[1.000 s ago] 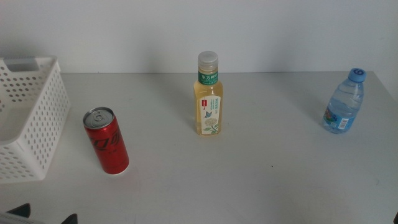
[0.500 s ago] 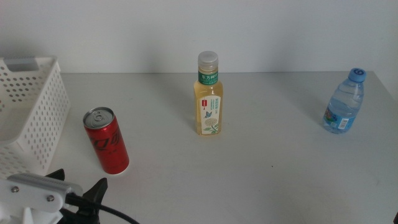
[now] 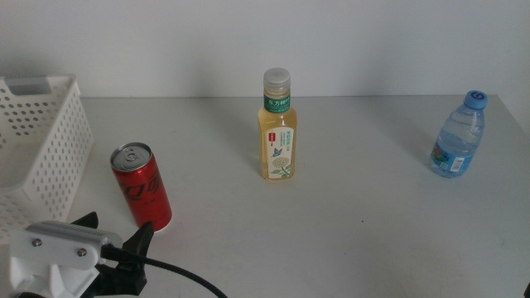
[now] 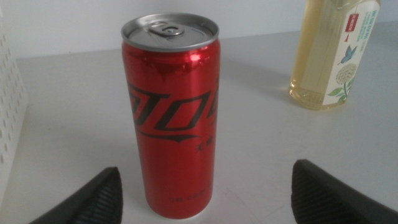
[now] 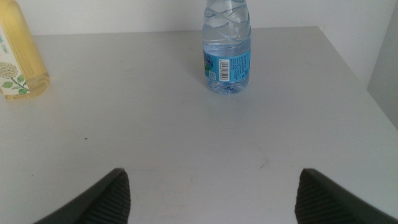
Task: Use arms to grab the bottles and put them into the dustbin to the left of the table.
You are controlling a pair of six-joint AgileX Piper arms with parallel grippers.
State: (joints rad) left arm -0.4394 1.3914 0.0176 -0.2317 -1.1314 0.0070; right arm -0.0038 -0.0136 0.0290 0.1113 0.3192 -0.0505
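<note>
Three containers upright on off-white table (image 3: 364, 223) — plain wall (image 3: 248, 41) behind

A plain white wall (image 3: 373, 41) rises directly behind the off-white tabletop (image 3: 364, 215), meeting its far edge in a soft shadow line. Light is even and diffuse, slightly dimmer along the wall's base. Beyond the tabletop's right edge, the surroundings stay indistinct.
</note>
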